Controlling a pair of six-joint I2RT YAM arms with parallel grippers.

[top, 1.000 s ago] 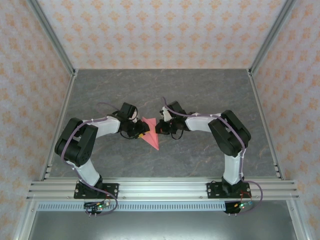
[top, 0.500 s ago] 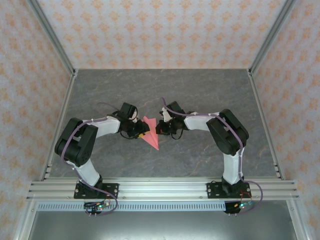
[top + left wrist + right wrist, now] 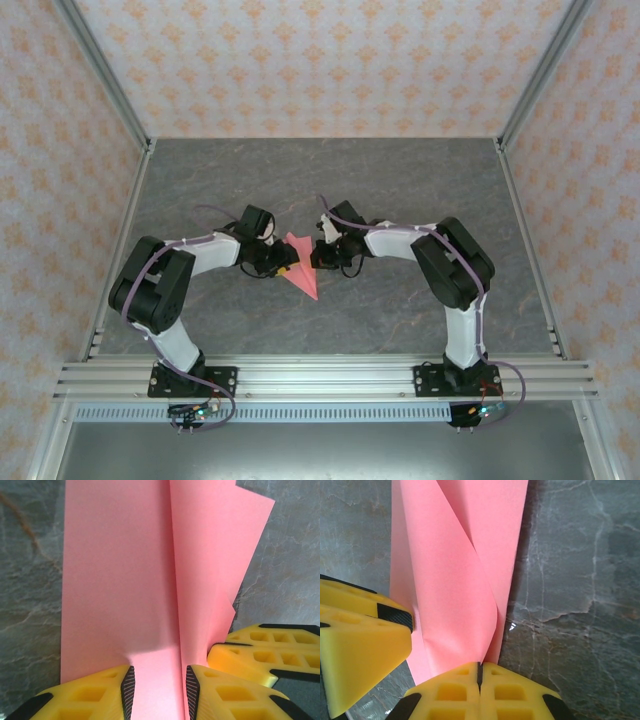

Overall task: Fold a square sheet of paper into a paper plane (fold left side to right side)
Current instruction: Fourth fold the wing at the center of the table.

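Note:
The salmon-pink paper plane [image 3: 304,276] lies mid-table as a narrow dart with its tip toward the near edge. My left gripper [image 3: 283,262] is at its left side. In the left wrist view its jaws [image 3: 160,692] stand apart, open, with a flat pink layer [image 3: 115,580] between the pads and a raised flap beside the right pad. From the right, my right gripper [image 3: 317,255] meets the plane. In the right wrist view it [image 3: 480,672] is shut on the lifted flap [image 3: 455,580], whose fold runs into the seam of the jaws.
Grey marbled tabletop [image 3: 400,180] surrounds the paper, enclosed by patterned walls and a metal frame [image 3: 320,378] at the near edge. The two grippers sit close together: right fingers [image 3: 260,652] show in the left wrist view, a left finger [image 3: 360,645] in the right wrist view.
The right arm has crept slightly to the left. The paper and the left gripper stay where they were.

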